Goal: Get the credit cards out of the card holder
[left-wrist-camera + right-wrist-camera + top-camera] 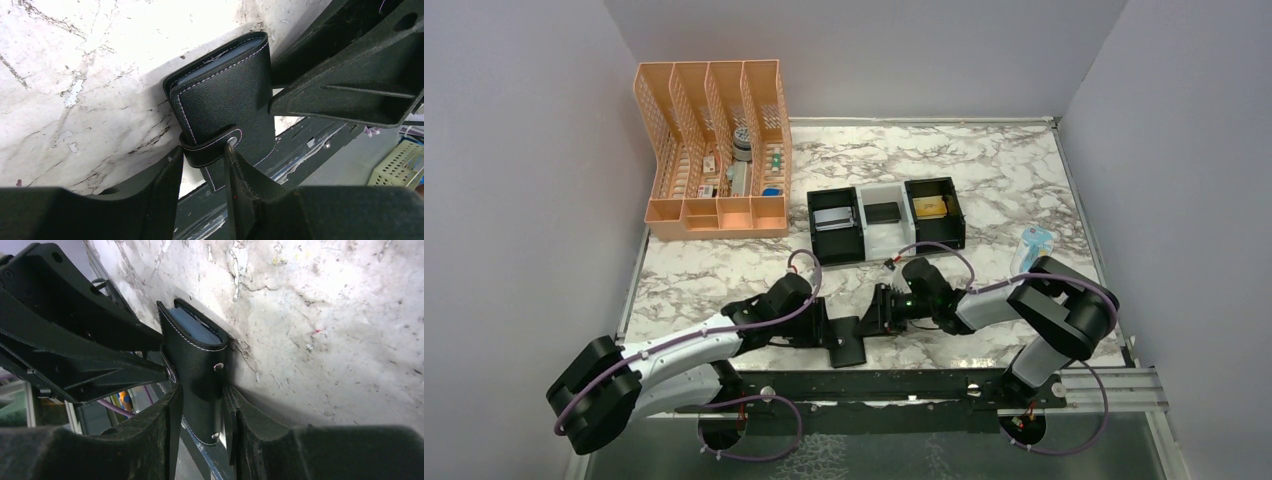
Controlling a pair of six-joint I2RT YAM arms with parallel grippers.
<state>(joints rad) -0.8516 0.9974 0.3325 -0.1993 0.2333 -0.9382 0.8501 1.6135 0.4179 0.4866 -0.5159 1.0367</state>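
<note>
The card holder (849, 342) is a small black wallet, closed, at the table's near edge between both grippers. In the left wrist view the card holder (225, 95) has its snap tab (207, 150) wrapped round one edge. My left gripper (202, 162) is part open around that tab, one fingertip (231, 150) at the snap stud. My right gripper (202, 400) is closing on the card holder (197, 365) from the other side. A blue-grey edge (192, 327) shows in its open end. I cannot make out separate credit cards.
Three square open trays (886, 218), black, white and black, stand at mid table. A peach desk organiser (714, 150) is at the back left. A blue-white object (1032, 246) lies by the right wall. A metal rail (904, 385) runs along the near edge.
</note>
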